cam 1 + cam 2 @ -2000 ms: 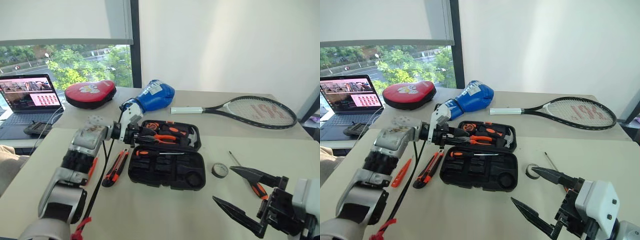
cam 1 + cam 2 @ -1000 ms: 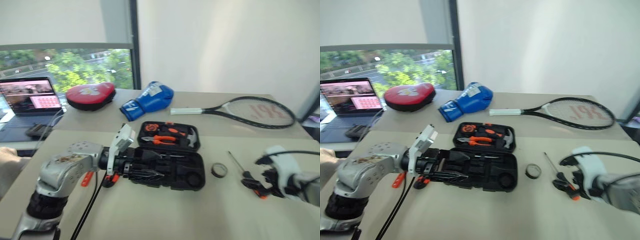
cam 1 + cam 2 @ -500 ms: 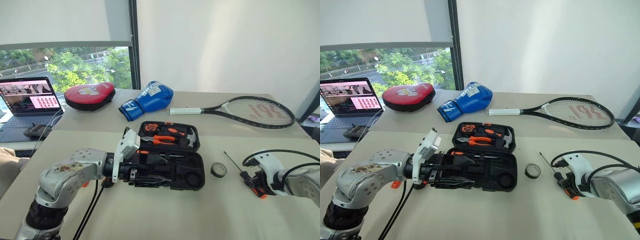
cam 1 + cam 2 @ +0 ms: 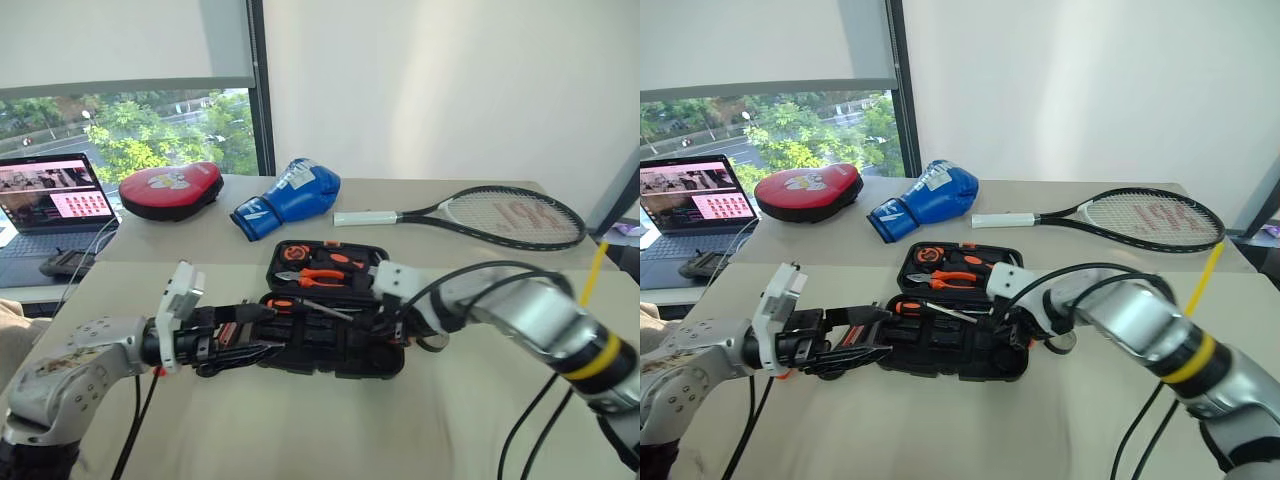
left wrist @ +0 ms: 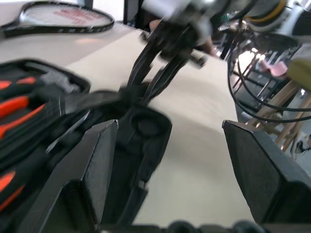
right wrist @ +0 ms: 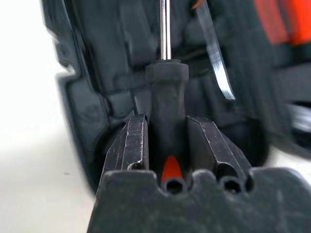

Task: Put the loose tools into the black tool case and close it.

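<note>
The black tool case (image 4: 335,320) lies open in the middle of the surface (image 4: 330,430), lid part away from the robot with orange pliers (image 4: 312,277) in it. The right gripper (image 6: 167,138) is clenched on a long screwdriver (image 6: 166,92), black handle between its fingers, steel shaft pointing over the recesses of the near half. The risk, I think, is that the screwdriver gets released not in line with its recess; then it sits proud and the lid will not shut. The left gripper (image 5: 170,160) stands wide apart, grasping nothing, just beside the left end of the case. It could knock the case sideways. The tape roll (image 4: 432,341) is half hidden behind the right arm.
</note>
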